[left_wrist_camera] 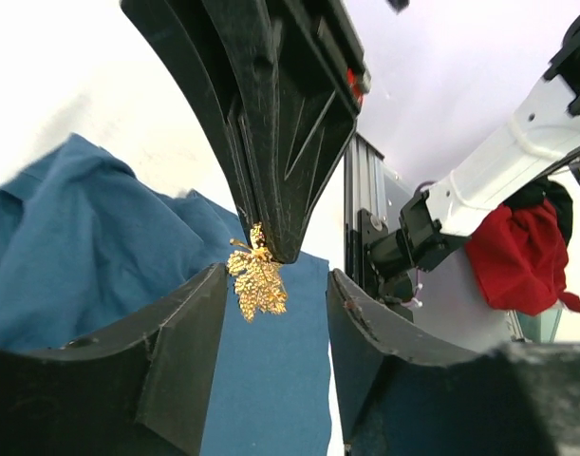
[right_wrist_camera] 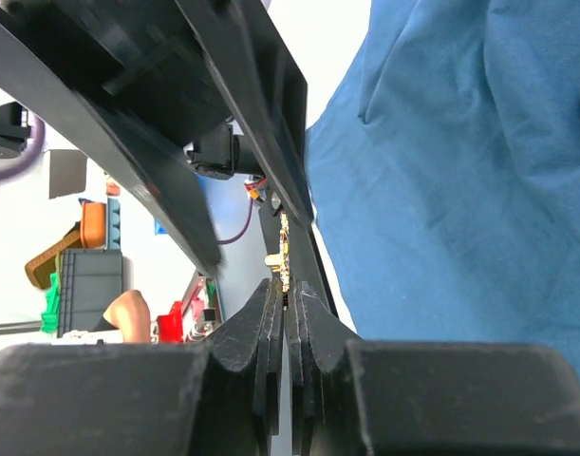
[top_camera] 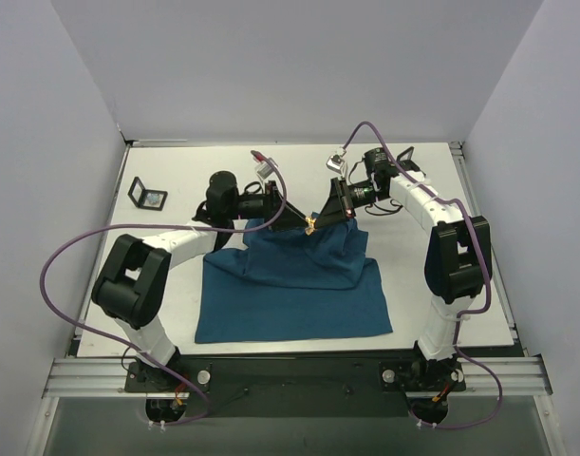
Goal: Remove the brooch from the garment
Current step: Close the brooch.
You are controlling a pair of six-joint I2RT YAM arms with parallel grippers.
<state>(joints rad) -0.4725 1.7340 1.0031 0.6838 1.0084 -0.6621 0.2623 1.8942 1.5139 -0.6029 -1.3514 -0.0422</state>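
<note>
The dark teal garment (top_camera: 299,285) lies crumpled on the white table, its upper part bunched below both grippers. The small gold brooch (top_camera: 310,226) is held in the air above the garment, between the two grippers. In the left wrist view the brooch (left_wrist_camera: 258,283) hangs from the tip of my right gripper's fingers (left_wrist_camera: 280,142), in front of the garment (left_wrist_camera: 81,247). My left gripper (left_wrist_camera: 275,275) is open, a finger on each side of the brooch, not touching it. My right gripper (right_wrist_camera: 285,285) is shut on the brooch (right_wrist_camera: 284,249), seen edge-on. The brooch no longer touches the cloth (right_wrist_camera: 460,171).
A black square frame (top_camera: 148,197) lies at the far left of the table. Purple cables loop from both arms. A red cloth (left_wrist_camera: 517,256) hangs beyond the table edge.
</note>
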